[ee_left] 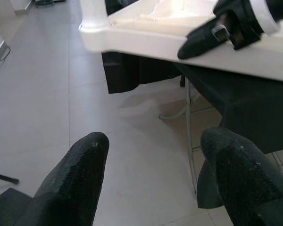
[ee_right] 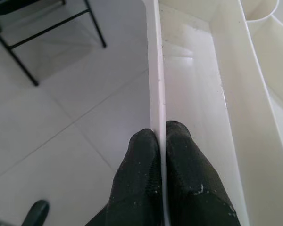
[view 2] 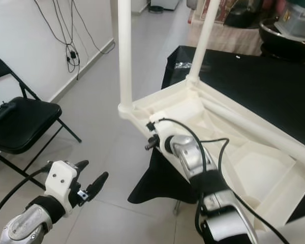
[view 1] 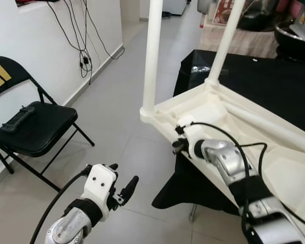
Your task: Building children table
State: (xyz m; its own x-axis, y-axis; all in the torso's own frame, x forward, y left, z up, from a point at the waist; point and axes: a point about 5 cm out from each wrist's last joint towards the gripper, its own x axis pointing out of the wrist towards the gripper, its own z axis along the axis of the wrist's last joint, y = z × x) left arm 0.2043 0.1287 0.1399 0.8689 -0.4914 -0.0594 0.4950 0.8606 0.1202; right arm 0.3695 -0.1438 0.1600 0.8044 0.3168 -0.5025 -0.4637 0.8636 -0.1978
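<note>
Right wrist view shows the right tool (ee_right: pixel 159 141) closed on the thin side rim of the children table (ee_right: pixel 198 94); its two black fingers (ee_right: pixel 141 155) press the white wall from both sides, one outside and one inside. In the left eye view this white table (view 1: pixel 274 168) lies upside down on a tabletop with a black cloth (view 1: pixel 274 81), at about 3 o'clock of the picture; its near corner hangs over the floor (view 1: pixel 117 122). Two legs are already fitted and stand upright, the near leg (view 1: pixel 152 56) at 12 o'clock and the far leg (view 1: pixel 224 40) at 1 o'clock. The left tool (view 1: pixel 123 189) hovers at 7 o'clock over the floor, its fingers wide apart and holding nothing.

I judge that the step now is to turn the frame on the tabletop; the grip should stay firm but not bend the thin rim, and the overhanging corner may tip. The hollow underside compartments (ee_right: pixel 193 70) look empty. A black folding chair (view 1: pixel 35 127) at 9 o'clock carries a dark small device (view 1: pixel 18 119).
</note>
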